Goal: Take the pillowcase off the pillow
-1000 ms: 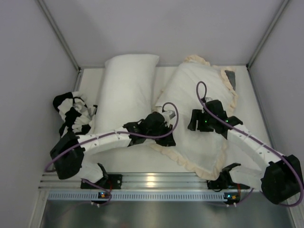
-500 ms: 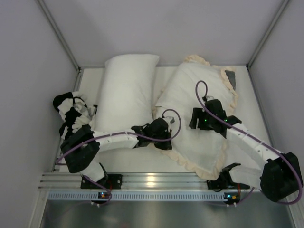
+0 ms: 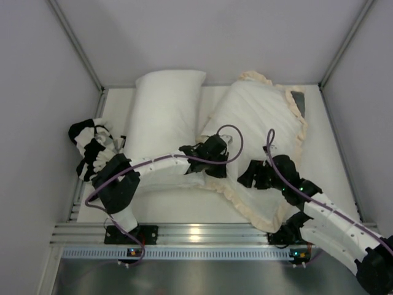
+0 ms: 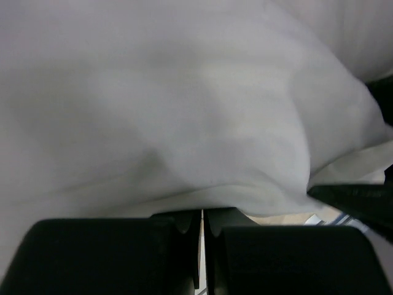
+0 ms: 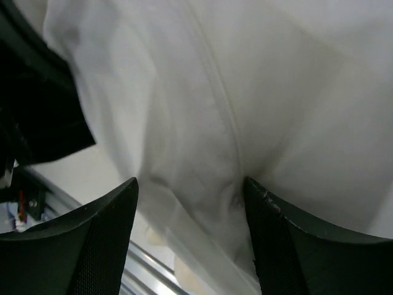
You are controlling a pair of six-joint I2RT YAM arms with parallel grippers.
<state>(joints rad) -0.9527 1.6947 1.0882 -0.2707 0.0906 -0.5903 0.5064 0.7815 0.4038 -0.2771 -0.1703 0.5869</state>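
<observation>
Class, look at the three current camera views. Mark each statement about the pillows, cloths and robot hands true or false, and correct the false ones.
1. The right hand is open over white cloth. True.
2. The black-and-white patterned cloth lies at the far right of the overhead view. False: it lies at the far left.
3. The pillowcase has a cream frill around its edge. True.
4. The left hand is spread wide open. False: it is shut, apparently pinching the pillowcase's white cloth.
5. A bare white pillow lies left of the pillowcase. True.
</observation>
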